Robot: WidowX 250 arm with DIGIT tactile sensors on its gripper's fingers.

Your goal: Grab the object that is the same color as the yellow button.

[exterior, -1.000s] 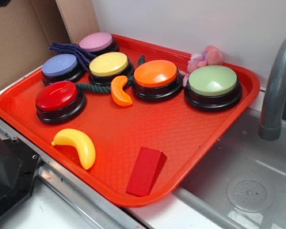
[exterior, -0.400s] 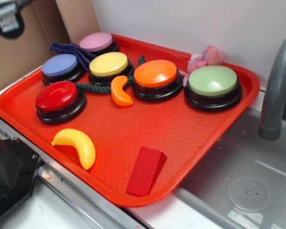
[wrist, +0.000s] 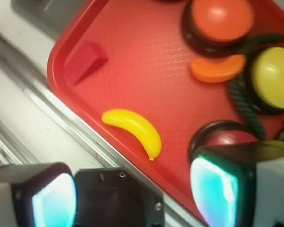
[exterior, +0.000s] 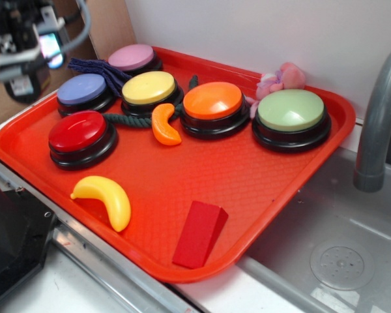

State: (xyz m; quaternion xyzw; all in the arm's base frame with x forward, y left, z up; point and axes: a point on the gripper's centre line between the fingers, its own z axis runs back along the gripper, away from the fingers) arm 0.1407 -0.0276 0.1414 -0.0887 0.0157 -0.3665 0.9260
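Gripper high at far left, above the tray's left edge, well apart from everything on the tray; fingers spread wide in the wrist view, nothing between them. Blurred in the exterior view, so exact pose hard to read.

Yellow toy banana lying flat near the tray's near-left rim, curved, free on all sides. Red wedge block to its right, near but not touching. Red button just beyond it, farther in. Yellow button in the far row, between the blue button and orange button, with the orange slice toy just in front of it. Red tray bare in the middle.

Step in hand, by judgement: approach, grasp not yet begun.

Risks from here:
- Wrong pick: orange slice toy similar in curve and close to the matching button; easy to confuse by shape.
- Glossy, rounded banana likely to squirt out of closing fingers if pinched off-centre or near a tapered end.
- Descent too near the rim: finger striking the tray lip, tilting the tray or nudging the banana away.
- Closing along the curve instead of across it: jaws possibly too narrow for the length.
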